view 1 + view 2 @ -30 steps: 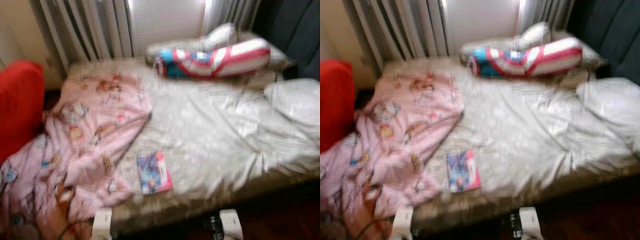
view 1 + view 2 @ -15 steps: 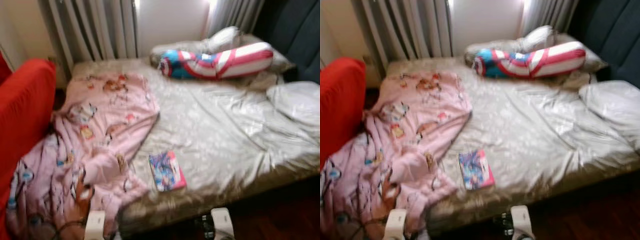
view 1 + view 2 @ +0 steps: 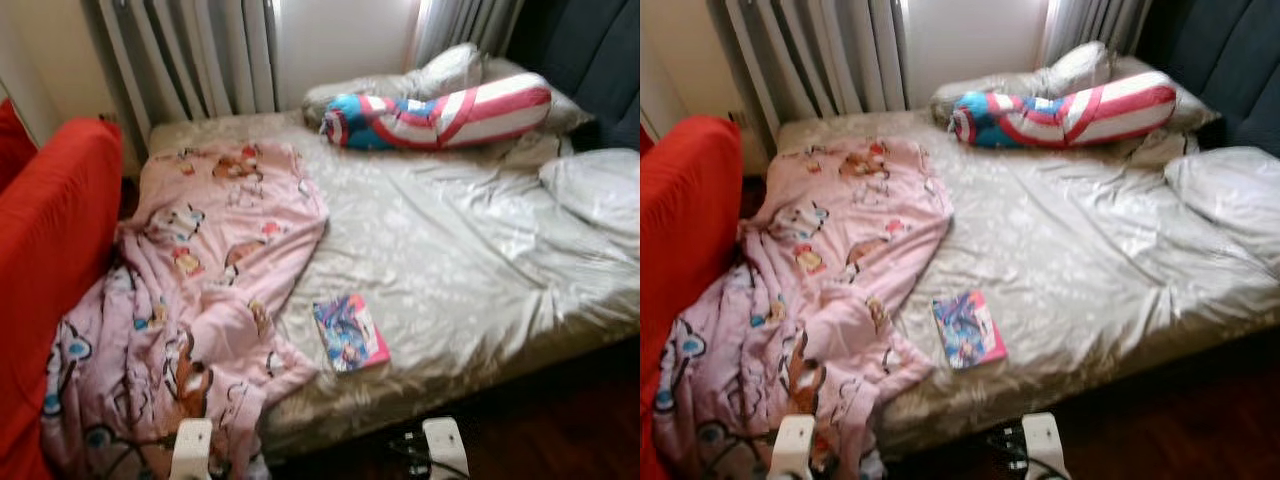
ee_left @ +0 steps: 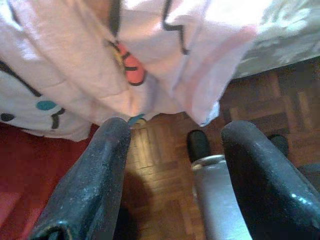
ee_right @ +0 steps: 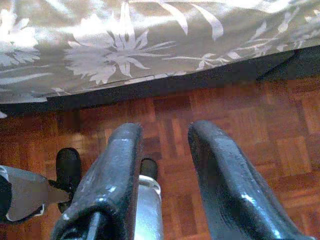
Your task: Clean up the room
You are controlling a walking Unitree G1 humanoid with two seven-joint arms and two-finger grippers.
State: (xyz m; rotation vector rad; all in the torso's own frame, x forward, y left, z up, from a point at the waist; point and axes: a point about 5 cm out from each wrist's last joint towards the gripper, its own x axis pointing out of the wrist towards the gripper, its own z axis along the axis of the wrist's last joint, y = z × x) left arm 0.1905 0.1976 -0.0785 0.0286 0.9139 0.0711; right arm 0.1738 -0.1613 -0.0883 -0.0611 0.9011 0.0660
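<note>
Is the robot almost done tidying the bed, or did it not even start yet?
It looks barely started. Nothing looks put away: the pink cartoon blanket lies crumpled, spilling off the bed, and a colourful book sits near the edge. Nothing is in hand: the left gripper and right gripper hang open and empty over the wooden floor. Blanket and book are left to do.

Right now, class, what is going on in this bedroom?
A humanoid robot stands at the side of an untidy bed, holding nothing. Both grippers hang low over the wood floor, the left gripper open beside the pink blanket's hanging edge, the right gripper open too. A colourful book lies near the edge.
</note>
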